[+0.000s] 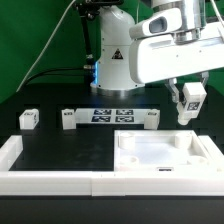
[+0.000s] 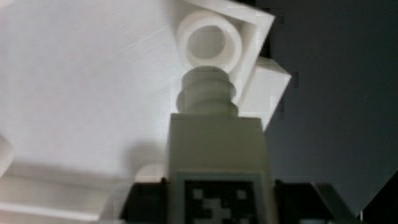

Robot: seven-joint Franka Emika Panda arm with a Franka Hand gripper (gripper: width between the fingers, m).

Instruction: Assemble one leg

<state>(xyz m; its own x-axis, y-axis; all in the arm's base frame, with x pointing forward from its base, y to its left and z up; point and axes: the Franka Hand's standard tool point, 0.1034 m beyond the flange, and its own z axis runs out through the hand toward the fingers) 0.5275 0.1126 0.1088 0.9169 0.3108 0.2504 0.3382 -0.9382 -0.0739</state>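
The gripper (image 1: 189,104) is grasping the tagged leg (image 2: 217,150), holding its ridged tip over the panel's (image 1: 160,156) corner hole (image 2: 210,42), at the exterior view's far right.

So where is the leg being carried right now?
On the exterior view's right, the leg hangs just above the far right corner of the panel; the wrist view shows its tip close to that corner's round hole.

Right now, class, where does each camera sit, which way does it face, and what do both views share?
Exterior view: off the arm, facing it across the table; arm and claw show.
Wrist view: on the wrist, looking along the leg toward the panel; robot parts hard to tell.
Shared: the leg and the panel.
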